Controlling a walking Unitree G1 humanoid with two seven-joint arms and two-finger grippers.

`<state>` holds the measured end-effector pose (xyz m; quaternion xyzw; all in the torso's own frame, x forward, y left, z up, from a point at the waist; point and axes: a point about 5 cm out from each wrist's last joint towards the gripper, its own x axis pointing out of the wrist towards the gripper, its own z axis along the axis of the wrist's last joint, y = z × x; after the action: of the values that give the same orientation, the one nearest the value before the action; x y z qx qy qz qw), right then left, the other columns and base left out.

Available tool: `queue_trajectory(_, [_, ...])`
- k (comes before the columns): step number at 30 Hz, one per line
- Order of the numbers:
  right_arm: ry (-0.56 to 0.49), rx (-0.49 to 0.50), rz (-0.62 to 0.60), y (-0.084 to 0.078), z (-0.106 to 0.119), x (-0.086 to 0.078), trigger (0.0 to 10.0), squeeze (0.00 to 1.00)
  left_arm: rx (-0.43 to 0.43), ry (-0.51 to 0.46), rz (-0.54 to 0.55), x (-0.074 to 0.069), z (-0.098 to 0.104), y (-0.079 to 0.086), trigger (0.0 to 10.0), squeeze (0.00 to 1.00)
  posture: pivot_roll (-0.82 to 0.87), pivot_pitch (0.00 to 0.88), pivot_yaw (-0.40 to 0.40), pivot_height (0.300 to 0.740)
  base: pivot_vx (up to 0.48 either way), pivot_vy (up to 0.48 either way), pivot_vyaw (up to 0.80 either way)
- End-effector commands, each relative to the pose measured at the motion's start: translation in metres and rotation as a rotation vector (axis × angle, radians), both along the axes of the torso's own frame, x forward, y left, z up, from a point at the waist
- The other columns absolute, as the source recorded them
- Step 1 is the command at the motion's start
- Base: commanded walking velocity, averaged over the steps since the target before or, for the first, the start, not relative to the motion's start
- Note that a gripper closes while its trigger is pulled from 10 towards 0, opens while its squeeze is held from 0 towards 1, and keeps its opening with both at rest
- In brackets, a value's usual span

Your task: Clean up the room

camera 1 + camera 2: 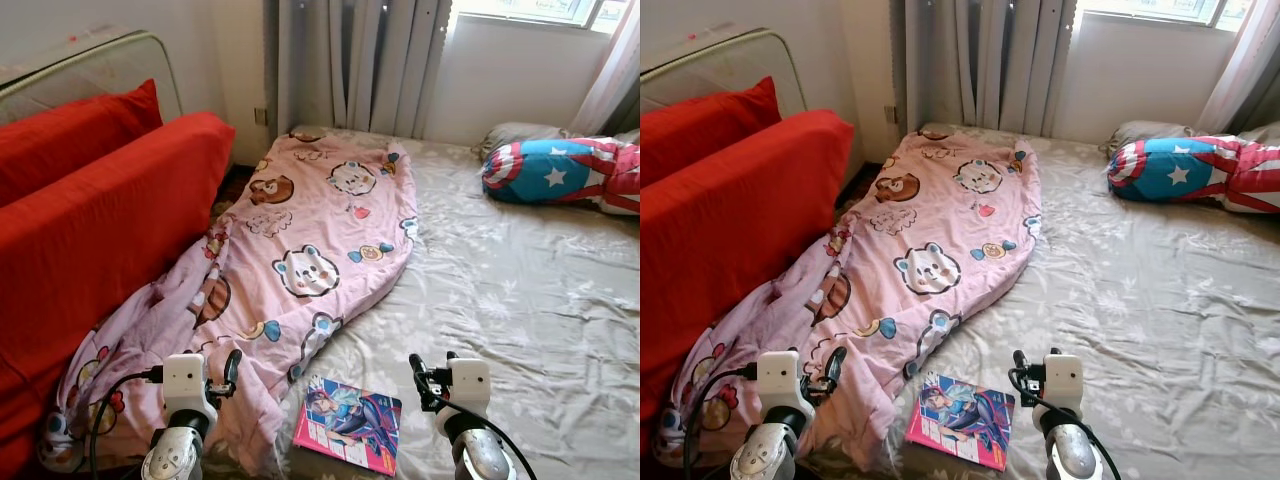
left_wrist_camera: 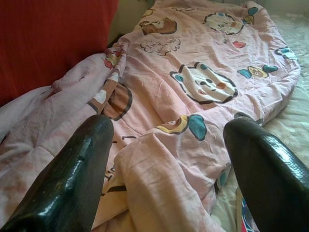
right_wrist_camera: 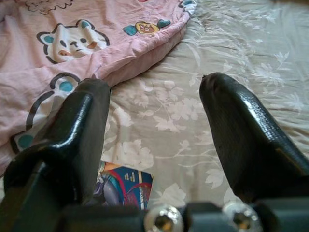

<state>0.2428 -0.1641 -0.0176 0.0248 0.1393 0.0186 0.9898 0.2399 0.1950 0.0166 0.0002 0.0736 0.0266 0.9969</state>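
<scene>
A: Starting at the left, a big red fabric sofa [image 1: 90, 220] runs alongside the bed's left edge, with a red cushion [image 1: 70, 135] on top against the metal-framed headboard [image 1: 95, 65].

B: And spilling over that left edge is the pink cartoon-bear printed quilt [image 1: 300, 240], rumpled, stretching from the bed's far left corner down to the near edge.

A: Left gripper [image 2: 166, 159] hovers just above the quilt's crumpled near end, fingers spread wide, nothing between them.

B: Moving right, a colourful glossy comic book [image 1: 348, 423] lies flat on the grey floral bedsheet [image 1: 520, 290] at the near edge, just beside the quilt's hem.

A: Right gripper [image 3: 157, 125] hangs over the bare sheet near that book, fingers also parted and holding nothing.

B: Far right corner now: a blue, red and white star-patterned pillow [image 1: 565, 172] lies by the wall, under the window [image 1: 535, 10], with grey curtains [image 1: 355, 65] behind the bed's far edge.
</scene>
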Motion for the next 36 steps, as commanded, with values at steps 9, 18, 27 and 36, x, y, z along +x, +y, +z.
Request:
queue_trajectory(9, [0.019, 0.006, 0.007, 0.0016, -0.0039, -0.0033, 10.0, 0.00, -0.002, -0.001, 0.004, 0.0024, 0.0025, -0.0008, 10.0, 0.00, 0.01, 0.000, -0.073, 0.676, 0.000, 0.000, 0.00])
queue_trajectory(18, [0.029, -0.004, 0.002, 0.0016, -0.0047, -0.0021, 10.0, 0.00, 0.000, 0.000, 0.003, 0.0036, 0.0031, -0.0010, 10.0, 0.00, 0.01, 0.000, -0.070, 0.668, 0.000, 0.000, 0.00])
queue_trajectory(27, [0.019, -0.022, 0.016, 0.0036, -0.0035, -0.0005, 10.0, 0.00, 0.003, 0.003, 0.002, 0.0041, 0.0028, -0.0017, 10.0, 0.00, 0.01, 0.000, -0.072, 0.668, 0.000, 0.000, 0.00])
queue_trajectory(36, [0.018, -0.015, 0.028, 0.0072, -0.0034, 0.0002, 10.0, 0.00, 0.014, 0.009, 0.005, 0.0041, 0.0020, -0.0011, 10.0, 0.00, 0.01, 0.000, -0.072, 0.668, 0.000, 0.000, 0.00])
